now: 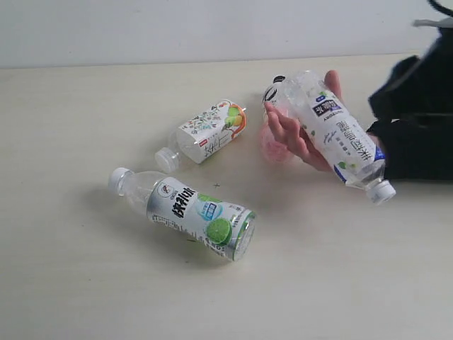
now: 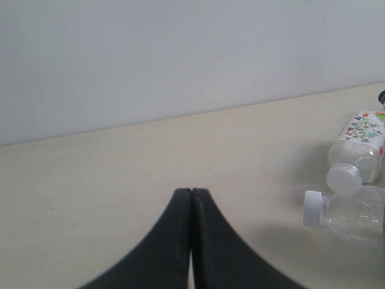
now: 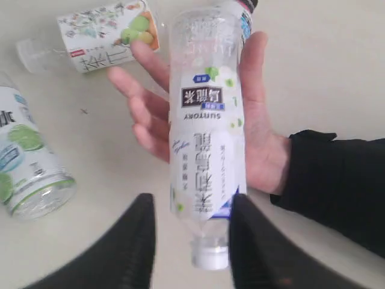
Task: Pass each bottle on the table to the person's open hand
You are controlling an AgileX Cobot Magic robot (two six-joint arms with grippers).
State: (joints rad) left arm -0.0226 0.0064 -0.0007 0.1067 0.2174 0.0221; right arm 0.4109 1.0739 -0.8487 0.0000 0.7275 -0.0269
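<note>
You are looking across the cream table. At 3 o'clock in the exterior view, the person's open hand is cradling the white-blue bottle, its white cap pointing toward 4 o'clock. The green-lime bottle is lying near centre, cap toward 10 o'clock, with the floral bottle lying at its 12 o'clock. The pink bottle is showing only partly behind the hand. Your right gripper is moving with jaws closing, straddling the white-blue bottle's cap end. Your left gripper is pressing its jaws together on nothing
</note>
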